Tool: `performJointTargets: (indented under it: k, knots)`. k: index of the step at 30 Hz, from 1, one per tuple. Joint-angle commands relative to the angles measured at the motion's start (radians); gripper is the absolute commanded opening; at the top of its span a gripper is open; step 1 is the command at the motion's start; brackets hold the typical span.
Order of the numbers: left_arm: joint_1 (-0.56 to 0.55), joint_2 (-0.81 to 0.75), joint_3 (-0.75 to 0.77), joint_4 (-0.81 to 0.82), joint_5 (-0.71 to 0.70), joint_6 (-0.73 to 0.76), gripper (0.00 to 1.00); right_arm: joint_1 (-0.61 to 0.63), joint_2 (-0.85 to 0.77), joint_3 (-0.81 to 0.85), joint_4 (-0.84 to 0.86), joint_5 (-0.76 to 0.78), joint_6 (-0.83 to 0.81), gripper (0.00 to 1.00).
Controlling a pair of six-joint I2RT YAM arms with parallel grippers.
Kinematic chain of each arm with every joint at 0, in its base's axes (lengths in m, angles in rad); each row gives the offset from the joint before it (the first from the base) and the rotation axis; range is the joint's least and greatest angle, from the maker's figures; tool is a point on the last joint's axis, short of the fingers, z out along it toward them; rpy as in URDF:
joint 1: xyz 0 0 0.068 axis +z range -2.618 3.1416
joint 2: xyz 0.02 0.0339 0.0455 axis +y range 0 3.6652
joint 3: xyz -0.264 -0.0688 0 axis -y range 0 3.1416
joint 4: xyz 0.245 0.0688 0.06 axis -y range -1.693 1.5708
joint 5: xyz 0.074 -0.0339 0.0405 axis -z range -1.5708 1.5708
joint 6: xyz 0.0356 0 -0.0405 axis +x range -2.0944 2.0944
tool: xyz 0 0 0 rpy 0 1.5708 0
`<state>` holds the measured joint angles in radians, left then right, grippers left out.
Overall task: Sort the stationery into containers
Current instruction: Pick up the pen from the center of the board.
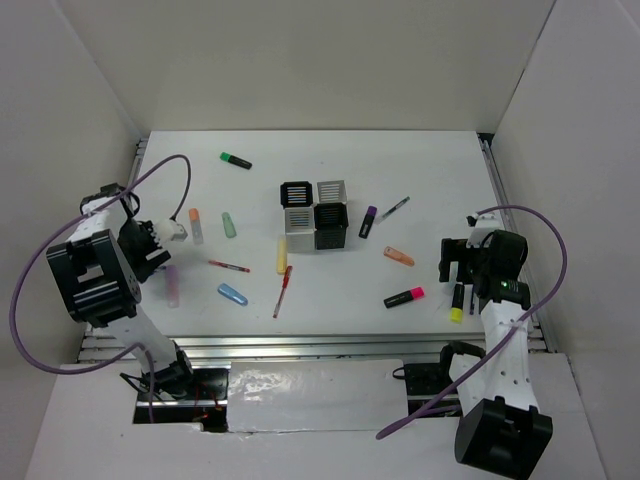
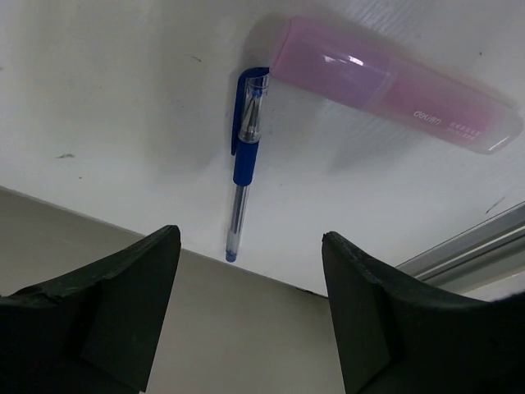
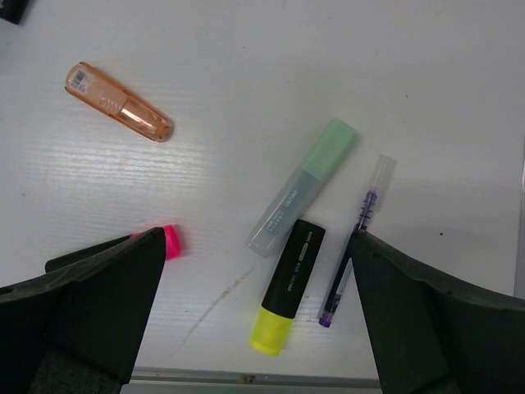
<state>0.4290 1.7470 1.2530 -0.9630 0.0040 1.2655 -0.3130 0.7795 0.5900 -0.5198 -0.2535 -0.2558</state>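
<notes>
The containers (image 1: 315,214) stand mid-table as a 2x2 block, two black and two silver-white. Pens and markers lie scattered around them. My left gripper (image 1: 158,245) is open and empty at the far left. In its wrist view (image 2: 250,246) a blue pen (image 2: 244,160) and a pink marker (image 2: 394,82) lie ahead of the fingers, by the table edge. My right gripper (image 1: 455,265) is open and empty at the right. In its wrist view (image 3: 258,242) it hovers over a black highlighter with a yellow end (image 3: 287,287), a pale green marker (image 3: 302,187) and a purple pen (image 3: 354,246).
An orange marker (image 3: 119,102) and a pink-ended highlighter (image 3: 168,241) lie left of the right gripper. Left of the containers lie a yellow marker (image 1: 281,255), two red pens (image 1: 283,291), a blue marker (image 1: 232,294) and green (image 1: 229,224) and orange (image 1: 196,225) markers. White walls enclose the table.
</notes>
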Motion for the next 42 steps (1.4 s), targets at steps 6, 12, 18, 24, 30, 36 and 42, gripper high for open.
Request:
performJointTargets:
  k: [6, 12, 18, 24, 30, 36, 42]
  knots:
    - [0.007, 0.06, -0.026, 0.043, 0.002, 0.052, 0.75, -0.003, 0.01, 0.047, 0.0, 0.026, -0.002, 0.99]
    - [0.002, 0.1, -0.044, 0.104, 0.013, 0.04, 0.7, -0.003, 0.018, 0.045, 0.004, 0.037, 0.003, 0.99]
    - [-0.001, 0.134, -0.04, 0.132, 0.022, 0.046, 0.62, -0.003, 0.02, 0.045, 0.003, 0.042, 0.004, 0.98]
    - [-0.038, 0.164, -0.041, 0.148, 0.004, 0.031, 0.49, -0.003, 0.023, 0.042, 0.009, 0.049, 0.007, 0.97]
    - [-0.068, 0.175, -0.053, 0.136, 0.004, 0.017, 0.37, -0.003, 0.021, 0.041, 0.009, 0.053, 0.007, 0.97]
    - [-0.072, 0.2, -0.012, 0.067, 0.053, -0.005, 0.06, -0.003, 0.015, 0.039, 0.009, 0.049, 0.007, 0.97]
    - [-0.039, 0.151, 0.146, -0.035, 0.203, -0.06, 0.0, -0.003, -0.002, 0.039, 0.009, 0.04, 0.007, 0.97]
